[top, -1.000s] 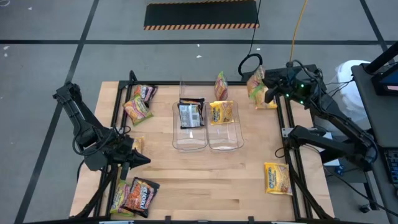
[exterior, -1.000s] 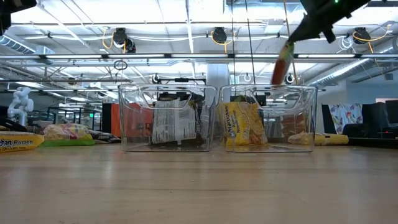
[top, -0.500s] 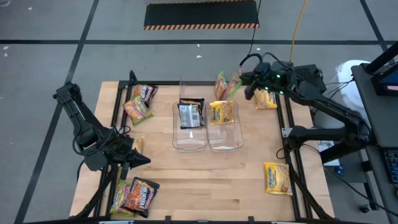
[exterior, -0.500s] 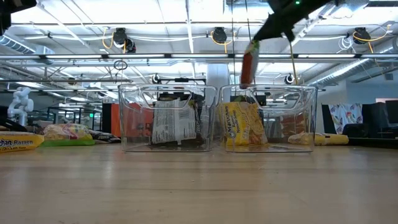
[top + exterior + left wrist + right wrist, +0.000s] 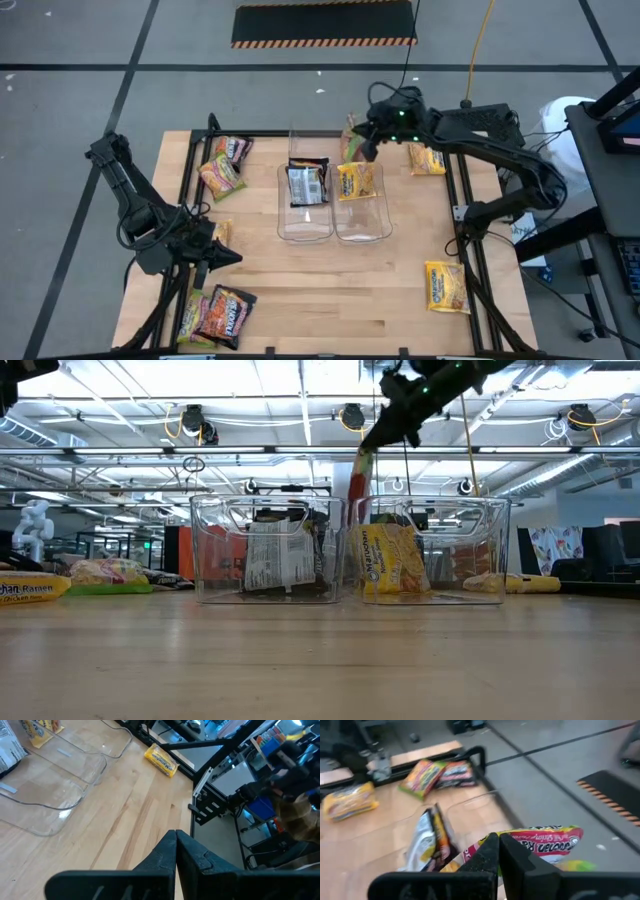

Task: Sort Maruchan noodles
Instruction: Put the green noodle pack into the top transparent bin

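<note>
My right gripper (image 5: 362, 146) is shut on a pink-green Maruchan packet (image 5: 357, 485), high over the far end of two clear bins. The left bin (image 5: 304, 225) holds a dark packet (image 5: 307, 183) and the right bin (image 5: 363, 225) a yellow one (image 5: 357, 180), each leaning on its bin's far wall. My left gripper (image 5: 236, 258) hovers shut and empty over the table's left side, beside a small yellow packet (image 5: 222, 233). More noodle packets lie flat on the table around the bins. My right gripper pinches the pink-green packet by its upper edge (image 5: 517, 845) between its two fingers. The fingers slant slightly down, coming from the table's right. The packet hangs below them, nearly upright and clear of the table, its lower end (image 5: 355, 505) about level with the bins' rims.
Loose packets: pink-green (image 5: 222, 178) and dark (image 5: 233, 150) at the far left, a pile (image 5: 218, 315) at the near left corner, yellow ones at the far right (image 5: 428, 160) and near right (image 5: 447, 287). Bare wood lies near the bins' front.
My right gripper has travelled toward the table's left along the far edge, from the far right corner to above the bins' far end, rolling a little. The pink-green packet has gone with it, still hanging below the shut fingers and clear of the table.
</note>
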Available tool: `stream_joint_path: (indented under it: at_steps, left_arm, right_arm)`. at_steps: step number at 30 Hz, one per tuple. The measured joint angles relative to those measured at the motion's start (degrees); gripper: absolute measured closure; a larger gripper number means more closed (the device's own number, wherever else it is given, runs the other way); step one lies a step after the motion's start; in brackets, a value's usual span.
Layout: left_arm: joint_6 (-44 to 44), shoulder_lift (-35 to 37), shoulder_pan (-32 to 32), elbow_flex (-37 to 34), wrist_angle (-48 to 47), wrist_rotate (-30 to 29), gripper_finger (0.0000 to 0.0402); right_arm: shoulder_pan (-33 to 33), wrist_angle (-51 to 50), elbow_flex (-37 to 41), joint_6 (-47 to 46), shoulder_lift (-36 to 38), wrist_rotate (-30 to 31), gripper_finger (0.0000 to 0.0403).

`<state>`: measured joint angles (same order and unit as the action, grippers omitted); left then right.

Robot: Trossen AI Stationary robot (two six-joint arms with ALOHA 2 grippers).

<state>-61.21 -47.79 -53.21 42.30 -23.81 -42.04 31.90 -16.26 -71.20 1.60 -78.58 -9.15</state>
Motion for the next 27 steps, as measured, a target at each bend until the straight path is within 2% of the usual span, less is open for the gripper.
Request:
stream_joint_path:
  at_steps: [8,24,27]
  left_arm:
    - [-0.36,0.00,-0.01,0.00,0.11,-0.02,0.0394]
    - [-0.57,0.00,-0.02,0.00,0.10,-0.05,0.0394]
    - [-0.83,0.00,0.00,0.00,0.11,-0.09,0.0394]
  right_arm:
    - [0.32,1.50,0.00,2.08,-4.70,-6.02,0.0403]
    - [8.26,-0.80,0.15,4.75,-6.37,-6.21,0.0403]
    - [9.39,-2.05,0.33,5.49,-7.76,-8.32,0.0403]
